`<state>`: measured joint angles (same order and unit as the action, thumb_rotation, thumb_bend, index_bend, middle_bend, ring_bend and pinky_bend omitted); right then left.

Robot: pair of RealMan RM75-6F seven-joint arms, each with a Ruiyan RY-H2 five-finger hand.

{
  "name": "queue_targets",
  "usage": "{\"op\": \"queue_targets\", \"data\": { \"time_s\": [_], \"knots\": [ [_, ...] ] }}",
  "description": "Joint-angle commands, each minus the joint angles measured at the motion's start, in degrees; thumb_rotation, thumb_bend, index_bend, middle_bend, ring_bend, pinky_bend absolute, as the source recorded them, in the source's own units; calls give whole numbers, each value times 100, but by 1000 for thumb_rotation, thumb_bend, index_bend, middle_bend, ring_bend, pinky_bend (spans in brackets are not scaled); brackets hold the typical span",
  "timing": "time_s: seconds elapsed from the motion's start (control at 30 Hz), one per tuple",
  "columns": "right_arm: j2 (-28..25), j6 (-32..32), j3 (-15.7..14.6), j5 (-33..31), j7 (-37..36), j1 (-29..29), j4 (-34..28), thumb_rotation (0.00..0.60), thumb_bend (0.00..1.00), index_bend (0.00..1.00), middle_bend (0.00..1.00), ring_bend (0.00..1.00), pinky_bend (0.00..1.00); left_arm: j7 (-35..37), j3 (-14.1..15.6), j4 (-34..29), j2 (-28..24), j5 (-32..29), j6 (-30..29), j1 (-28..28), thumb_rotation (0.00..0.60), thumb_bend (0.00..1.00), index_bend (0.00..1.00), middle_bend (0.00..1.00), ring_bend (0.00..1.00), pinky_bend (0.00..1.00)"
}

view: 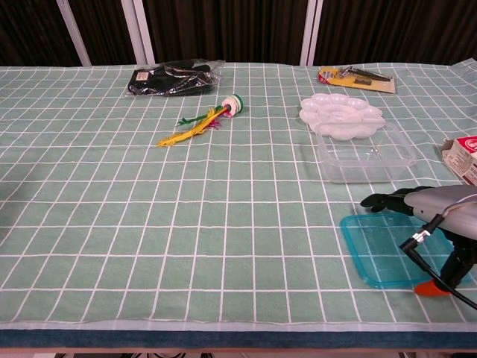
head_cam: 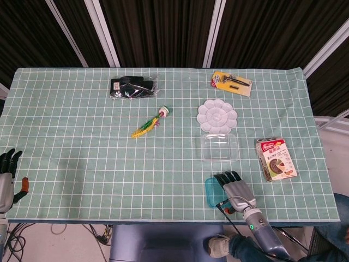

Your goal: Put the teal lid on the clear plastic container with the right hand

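Note:
The teal lid (view: 380,249) lies flat near the table's front edge; in the head view only its left strip (head_cam: 210,192) shows beside my right hand. My right hand (head_cam: 235,189) (view: 417,203) hovers palm-down over the lid's right part, fingers stretched forward and apart, holding nothing. The clear plastic container (head_cam: 220,147) (view: 367,154) stands open just beyond the lid, against a white palette. My left hand (head_cam: 6,174) hovers at the table's front left corner, fingers apart, empty.
A white paint palette (head_cam: 217,115) touches the container's far side. A snack box (head_cam: 276,158) lies right of the container. A feathered shuttlecock (head_cam: 149,125), a black bagged item (head_cam: 132,87) and a carded tool (head_cam: 232,82) lie farther back.

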<state>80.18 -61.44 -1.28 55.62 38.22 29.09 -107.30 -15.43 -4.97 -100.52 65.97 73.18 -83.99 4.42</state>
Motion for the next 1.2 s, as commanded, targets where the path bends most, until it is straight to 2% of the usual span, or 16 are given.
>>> {"op": "queue_targets", "data": {
  "time_s": [0.03,0.2,0.57,0.83,1.2],
  "knots": [
    [15,11,-16,-44,28,27,11,600,199,0,174,0,0,5,-1,-1,-3,-4,2,0,600,526,72,2,0,0],
    [31,12,-29,-108,57,63,23,600,199,0,184,0,0,12,0,0,-6,-7,1,-2,600,525,72,2,0,0],
    [12,140,18,-323,-21,194,11,600,198,0,321,22,0,42,-3,-14,-23,-28,9,-4,600,526,72,2,0,0],
    [31,86,94,-206,-405,143,30,600,221,0,411,78,0,66,-5,-27,-39,-46,21,-5,600,525,72,2,0,0],
    [98,-63,38,318,-738,29,246,600,237,0,421,88,0,72,-9,-29,-44,-56,16,-5,600,525,72,2,0,0]
  ]
}}
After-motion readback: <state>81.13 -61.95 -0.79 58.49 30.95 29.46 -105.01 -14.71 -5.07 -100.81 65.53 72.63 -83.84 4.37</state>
